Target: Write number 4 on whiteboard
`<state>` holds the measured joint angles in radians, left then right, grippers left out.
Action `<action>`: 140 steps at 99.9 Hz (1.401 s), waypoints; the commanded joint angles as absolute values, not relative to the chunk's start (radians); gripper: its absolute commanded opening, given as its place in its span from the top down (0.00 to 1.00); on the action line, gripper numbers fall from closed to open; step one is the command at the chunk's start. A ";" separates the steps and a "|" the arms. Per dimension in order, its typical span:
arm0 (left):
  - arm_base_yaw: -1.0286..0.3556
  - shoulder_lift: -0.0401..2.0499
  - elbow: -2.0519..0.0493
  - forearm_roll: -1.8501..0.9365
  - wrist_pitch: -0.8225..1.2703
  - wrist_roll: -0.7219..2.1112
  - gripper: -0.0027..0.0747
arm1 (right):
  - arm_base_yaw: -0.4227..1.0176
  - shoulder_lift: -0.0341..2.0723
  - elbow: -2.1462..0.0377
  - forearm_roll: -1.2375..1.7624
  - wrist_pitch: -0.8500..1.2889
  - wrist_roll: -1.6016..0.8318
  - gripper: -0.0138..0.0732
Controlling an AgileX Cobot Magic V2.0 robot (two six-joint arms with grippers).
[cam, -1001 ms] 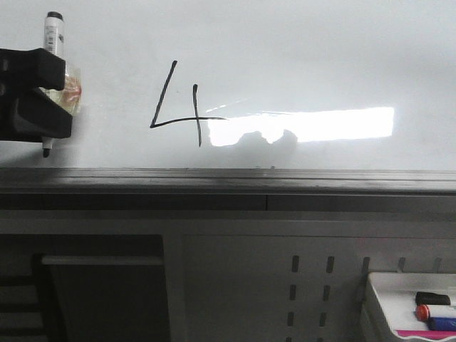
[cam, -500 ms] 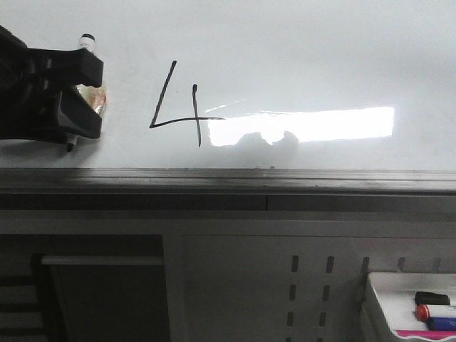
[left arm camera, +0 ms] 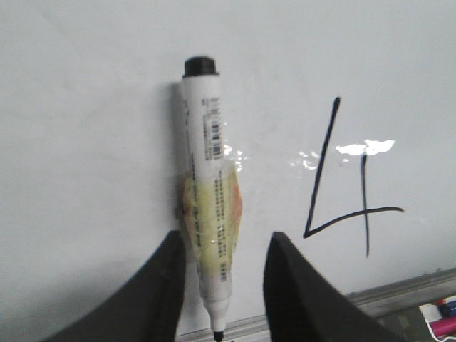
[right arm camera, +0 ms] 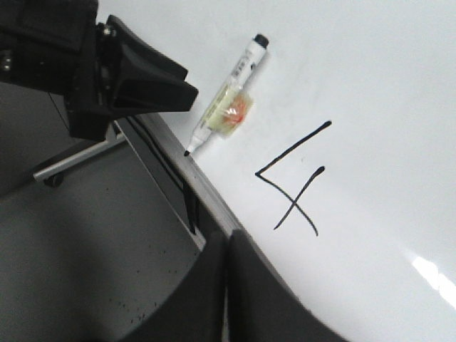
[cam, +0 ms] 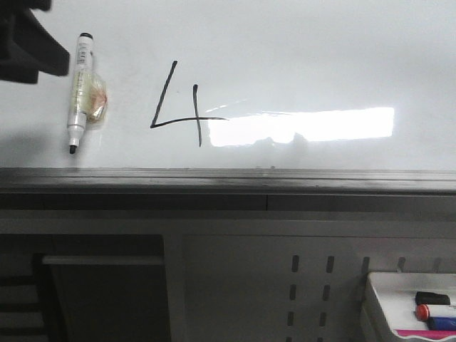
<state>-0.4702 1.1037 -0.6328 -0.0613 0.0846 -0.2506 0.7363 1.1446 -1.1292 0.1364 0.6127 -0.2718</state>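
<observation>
Glossy white fills most of what we see: the whiteboard (cam: 299,57), smooth and reflective, with a bright rectangular glare to the right of the writing. Our left gripper (left arm camera: 222,285) has its two dark fingers spread apart, holding nothing; a marker (left arm camera: 208,199) lies flat on the board between and just beyond them, touching neither, its black cap away from us and its black nib pointing toward the board's lower edge. That marker has a white round barrel with a printed label and a yellowish, crinkled clear wrap around its middle. In the front view the gripper is a dark block at the top left corner, apart from the marker (cam: 80,92). Beyond the marker, away from our left gripper, stands the number 4 (cam: 182,105), thin black lines: a long slanted stroke, a horizontal bar and a short vertical stroke crossing it, open at the top. Bare board lies between marker and digit, and wide open white surface beyond it. Below runs the grey metal lower edge (cam: 228,179), close under the nib. Our right gripper (right arm camera: 226,285) shows its dark fingers pressed together, empty, near that edge, below the digit.
</observation>
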 commanded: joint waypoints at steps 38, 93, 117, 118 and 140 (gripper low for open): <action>-0.471 0.517 -0.412 0.179 -0.016 -0.247 0.99 | 0.732 0.648 -0.547 0.122 -0.040 -0.279 0.91; -0.471 0.210 -0.199 0.220 -0.014 -0.247 0.99 | 0.732 0.262 -0.153 0.122 -0.081 -0.279 0.92; -0.471 0.210 -0.199 0.220 -0.014 -0.247 0.99 | 0.732 0.262 -0.146 0.122 -0.081 -0.279 0.92; -0.471 0.210 -0.199 0.220 -0.014 -0.247 0.99 | 0.732 0.262 -0.146 0.122 -0.081 -0.279 0.92; -0.471 0.210 -0.199 0.220 -0.014 -0.247 0.99 | 0.732 0.262 -0.146 0.122 -0.081 -0.279 0.92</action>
<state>-0.4702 0.2023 -0.1708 0.2197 0.0613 -0.2470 0.7363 0.2576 -0.1217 0.1289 0.0000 -0.2718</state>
